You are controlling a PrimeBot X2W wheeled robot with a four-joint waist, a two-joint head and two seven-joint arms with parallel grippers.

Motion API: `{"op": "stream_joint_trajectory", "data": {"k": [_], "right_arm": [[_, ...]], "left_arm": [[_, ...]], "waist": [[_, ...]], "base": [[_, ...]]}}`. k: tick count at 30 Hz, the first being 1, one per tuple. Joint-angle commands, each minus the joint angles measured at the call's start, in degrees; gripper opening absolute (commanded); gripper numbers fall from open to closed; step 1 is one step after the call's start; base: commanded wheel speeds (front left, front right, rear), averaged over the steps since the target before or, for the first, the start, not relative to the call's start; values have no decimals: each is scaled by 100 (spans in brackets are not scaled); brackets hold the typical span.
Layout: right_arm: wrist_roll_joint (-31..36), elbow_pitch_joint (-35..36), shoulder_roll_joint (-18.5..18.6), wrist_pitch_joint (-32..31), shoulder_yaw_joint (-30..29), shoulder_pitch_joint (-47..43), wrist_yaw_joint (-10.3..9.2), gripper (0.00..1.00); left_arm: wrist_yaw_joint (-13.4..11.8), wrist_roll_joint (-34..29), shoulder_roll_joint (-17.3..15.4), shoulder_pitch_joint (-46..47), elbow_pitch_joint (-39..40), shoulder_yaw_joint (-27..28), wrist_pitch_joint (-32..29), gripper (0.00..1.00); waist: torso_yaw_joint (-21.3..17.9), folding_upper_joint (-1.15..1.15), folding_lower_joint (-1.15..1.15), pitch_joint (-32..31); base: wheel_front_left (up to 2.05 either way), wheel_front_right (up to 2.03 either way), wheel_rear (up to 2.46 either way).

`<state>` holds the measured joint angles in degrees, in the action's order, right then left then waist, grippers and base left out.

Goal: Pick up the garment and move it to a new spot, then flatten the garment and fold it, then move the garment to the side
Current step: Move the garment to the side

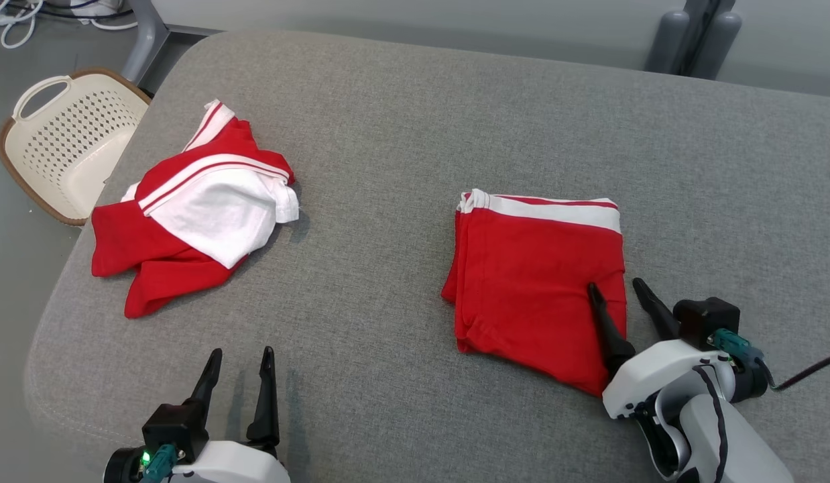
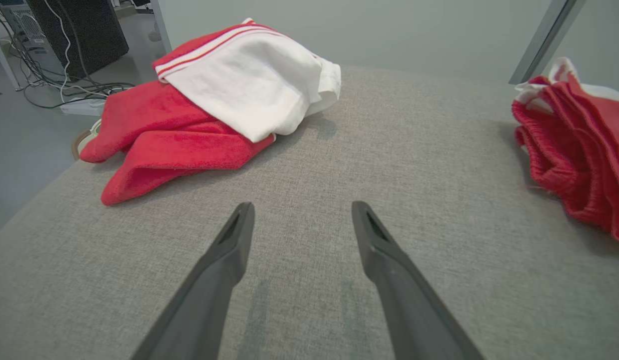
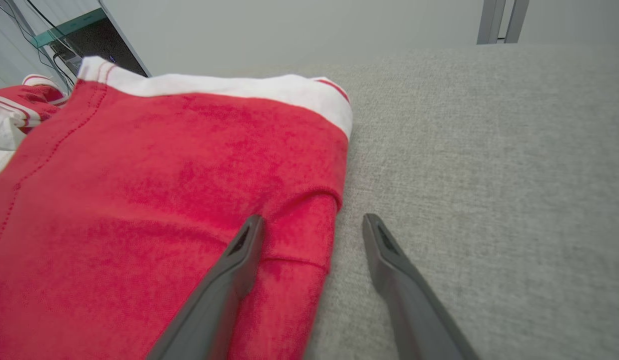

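Jaws on both sides are spread wide with nothing pinched in them, fwiw. So the folded red garment [image 1: 536,268] sits as a tidy rectangle, white band along its far edge, on the right part of the grey cushion [image 1: 388,134]. Our right gripper [image 1: 615,285] straddles its near right edge: one finger is over the red cloth, the other over bare cushion just beside it. We reckon the folding is done and we're at the move-it-aside step, or just setting up for it. The next move probably needs those fingers to get down around all the layers at that edge and close, otherwise the stack may slide apart. Our left gripper [image 1: 243,351] hovers over bare cushion, well apart from the garment. Further left lies a crumpled red-and-white heap [image 1: 194,208], and past the cushion's edge a basket [image 1: 66,134].
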<state>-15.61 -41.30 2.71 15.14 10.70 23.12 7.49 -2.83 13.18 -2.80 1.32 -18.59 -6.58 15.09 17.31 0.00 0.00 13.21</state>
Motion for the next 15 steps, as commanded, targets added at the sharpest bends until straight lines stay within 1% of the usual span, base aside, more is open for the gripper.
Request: {"op": "stream_joint_trajectory", "data": {"k": [1,2,3,4,5,6,8,10,11,15], "right_arm": [[-106,-228,37,-3,68,104,1,100],[-177,-398,36,-5,142,151,1,98],[-272,-525,33,-6,225,195,1,85],[-378,-622,25,-9,302,235,1,48],[-437,-691,18,-9,393,283,1,14],[-507,-728,14,-10,464,318,2,0],[-645,-766,20,-9,586,356,1,0],[-713,-739,28,-9,615,384,1,0],[-713,-739,28,-9,615,384,1,0],[-780,-570,60,-3,574,356,-1,0]], "left_arm": [[-7,13,-19,111,21,-26,9,100],[2,15,-19,131,30,-54,9,100],[1,20,-21,157,30,-65,9,100],[1,19,-21,181,35,-79,9,100],[11,10,-21,197,37,-95,9,100],[20,-8,-19,207,40,-106,10,100],[36,-41,-21,224,33,-101,9,100],[58,-70,-20,247,29,-96,9,100],[58,-70,-20,247,29,-96,9,100],[103,-129,-18,269,27,-49,9,100]], "waist": [[20,0,0,41],[11,0,0,54],[0,0,0,62],[-18,0,0,68],[-42,0,0,71],[-70,0,0,69],[-149,0,0,48],[-273,0,0,5],[-273,0,0,5],[-692,0,0,-81]], "base": [[0,0,0],[0,0,0],[0,0,0],[0,0,0],[0,0,0],[0,0,0],[0,0,0],[0,0,0],[0,0,0],[0,0,0]]}}
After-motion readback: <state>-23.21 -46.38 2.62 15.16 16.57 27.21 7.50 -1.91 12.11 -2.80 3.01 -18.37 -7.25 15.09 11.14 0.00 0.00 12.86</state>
